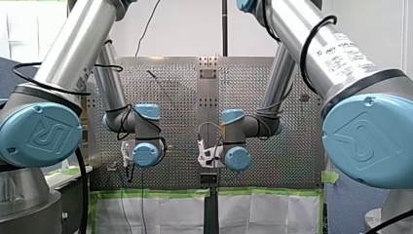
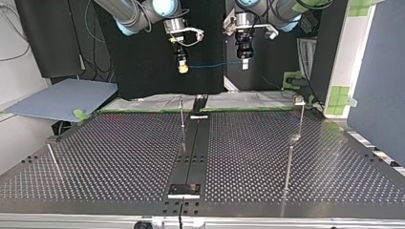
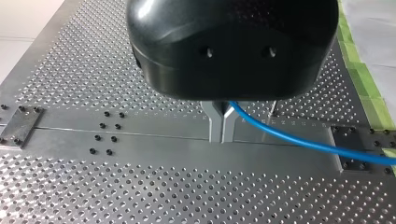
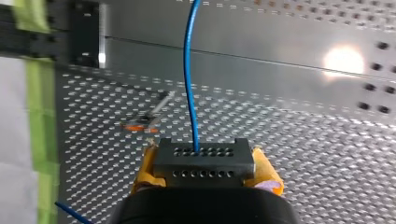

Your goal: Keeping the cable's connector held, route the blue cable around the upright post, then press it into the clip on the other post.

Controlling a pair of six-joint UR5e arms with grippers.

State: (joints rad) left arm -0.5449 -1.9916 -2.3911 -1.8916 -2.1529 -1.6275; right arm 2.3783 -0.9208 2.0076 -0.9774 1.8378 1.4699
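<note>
Table [image 2: 119, 157] of perforated metal, seen in the top view, bearing a thin upright post [image 2: 181, 112] near its middle and a clip-topped post [image 2: 300, 114] toward the view's right. Beyond, above the far edge, blue cable [image 2: 212, 65] strung between both grippers, apart from both posts. Right gripper [image 2: 182, 68]: yellow pads clamped on the connector [image 4: 204, 161]. Left gripper [image 2: 244, 65]: metal fingers pinched together on the blue cable.

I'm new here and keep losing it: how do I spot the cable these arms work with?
In the top view, look above the far edge of the perforated metal table. The thin blue cable runs nearly level from my right gripper, shut on its dark connector, to my left gripper. It alone is blue and straight; the arms' own cables loop.
</note>
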